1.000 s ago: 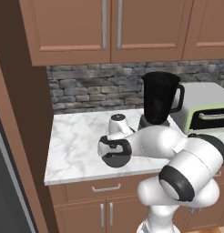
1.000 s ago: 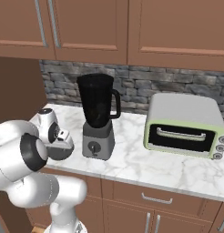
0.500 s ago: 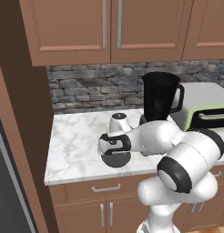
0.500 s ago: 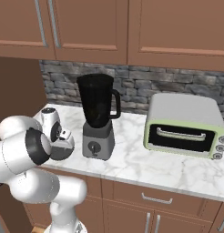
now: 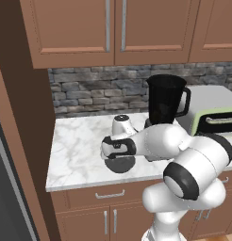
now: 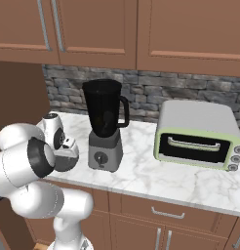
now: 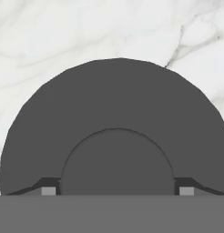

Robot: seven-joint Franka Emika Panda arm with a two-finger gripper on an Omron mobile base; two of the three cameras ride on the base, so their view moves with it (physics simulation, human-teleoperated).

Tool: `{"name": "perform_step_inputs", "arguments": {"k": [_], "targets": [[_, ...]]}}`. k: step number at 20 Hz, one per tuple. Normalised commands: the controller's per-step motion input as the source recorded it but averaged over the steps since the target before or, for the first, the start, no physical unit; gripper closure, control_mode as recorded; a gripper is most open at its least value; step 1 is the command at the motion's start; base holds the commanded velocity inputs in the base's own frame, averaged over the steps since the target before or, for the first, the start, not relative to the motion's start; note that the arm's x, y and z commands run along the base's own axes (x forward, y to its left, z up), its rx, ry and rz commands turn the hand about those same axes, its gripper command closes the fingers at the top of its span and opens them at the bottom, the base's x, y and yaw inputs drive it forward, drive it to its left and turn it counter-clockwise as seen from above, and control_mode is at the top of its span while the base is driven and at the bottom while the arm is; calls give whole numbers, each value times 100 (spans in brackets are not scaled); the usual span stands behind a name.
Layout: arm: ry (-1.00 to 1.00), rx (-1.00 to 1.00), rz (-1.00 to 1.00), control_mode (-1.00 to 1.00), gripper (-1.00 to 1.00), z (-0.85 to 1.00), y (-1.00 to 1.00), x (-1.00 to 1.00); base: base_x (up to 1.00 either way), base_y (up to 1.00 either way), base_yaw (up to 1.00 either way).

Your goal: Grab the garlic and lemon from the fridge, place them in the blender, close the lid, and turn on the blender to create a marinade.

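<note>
Directly over the lid (image 7: 118,118) on the marble counter (image 5: 80,146), left of the blender (image 6: 105,124) — the gripper (image 7: 117,191) is seen spread wide, its fingertips (image 7: 49,191) flanking the lid's knob, the knob grasped.

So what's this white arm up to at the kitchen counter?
The white robot arm is reaching down over a flat round dark grey lid that lies on the white marble counter. Its gripper sits right above the lid's raised centre, fingers spread to either side, clamped on it. The tall black blender jar on its grey base stands uncovered nearby, beside a pale green toaster oven.
</note>
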Motion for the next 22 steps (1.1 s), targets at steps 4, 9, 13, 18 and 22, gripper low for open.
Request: {"name": "perform_step_inputs", "arguments": {"k": [4,9,13,18,22], "targets": [[-10,0,0,-100,100,48,0,-22,0,0,0],[-17,-5,-1,-100,100,95,0,-11,0,0,0],[-16,-8,-2,-100,100,100,0,0,0,0,0],[-12,-12,-1,-100,100,100,0,0,0,0,0],[-10,-14,-2,-100,100,100,0,2,0,0,0]]}}
